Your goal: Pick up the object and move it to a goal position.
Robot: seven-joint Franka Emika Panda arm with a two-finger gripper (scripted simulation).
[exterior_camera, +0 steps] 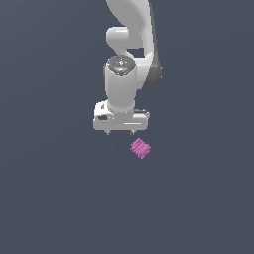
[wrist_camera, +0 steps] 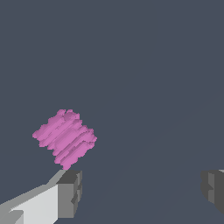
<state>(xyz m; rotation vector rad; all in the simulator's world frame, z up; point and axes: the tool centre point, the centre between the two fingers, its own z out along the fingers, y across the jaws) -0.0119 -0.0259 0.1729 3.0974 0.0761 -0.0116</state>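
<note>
The object (exterior_camera: 140, 148) is a small magenta-pink ridged lump lying on the dark grey floor, just below and toward the exterior view's right of the white gripper (exterior_camera: 120, 132). The gripper hangs above the floor, pointing down, with its two short fingertips (exterior_camera: 132, 132) wide apart and nothing between them. In the wrist view the object (wrist_camera: 64, 138) lies just beyond one grey finger pad (wrist_camera: 70, 194), outside the gap; the other pad (wrist_camera: 213, 190) is far across. The gripper (wrist_camera: 141, 192) is open and empty.
The white arm (exterior_camera: 130, 54) rises behind the gripper toward the top of the exterior view. A plain dark grey floor (exterior_camera: 59, 198) surrounds everything. No goal marker shows.
</note>
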